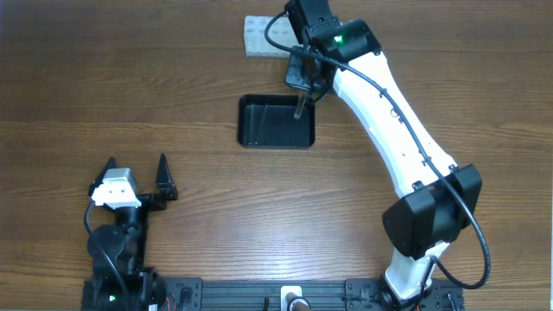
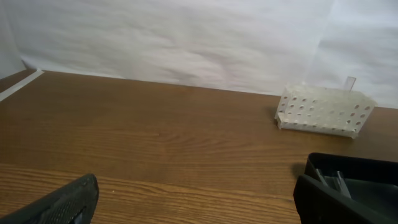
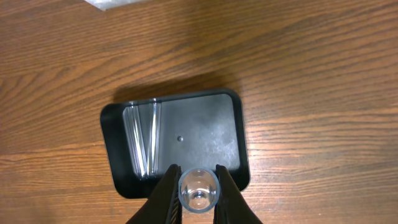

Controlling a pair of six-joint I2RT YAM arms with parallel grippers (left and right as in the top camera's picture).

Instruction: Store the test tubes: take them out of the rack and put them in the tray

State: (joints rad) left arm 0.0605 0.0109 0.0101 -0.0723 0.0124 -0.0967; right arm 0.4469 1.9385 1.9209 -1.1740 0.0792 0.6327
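The right tool (image 3: 198, 177) grips a tube (image 3: 199, 193) upright over the tray (image 3: 205, 124), which holds two tubes (image 3: 142, 140) along one wall and sits near the rack (image 1: 263, 36), while the left tool (image 1: 136, 161) gapes wide, well apart from them.

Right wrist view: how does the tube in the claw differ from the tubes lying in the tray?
Pose: the held tube stands upright, mouth up; the tray tubes lie flat along one wall. State: the held tube is clamped in the right claw above the tray; the tray tubes rest loose. All are clear.
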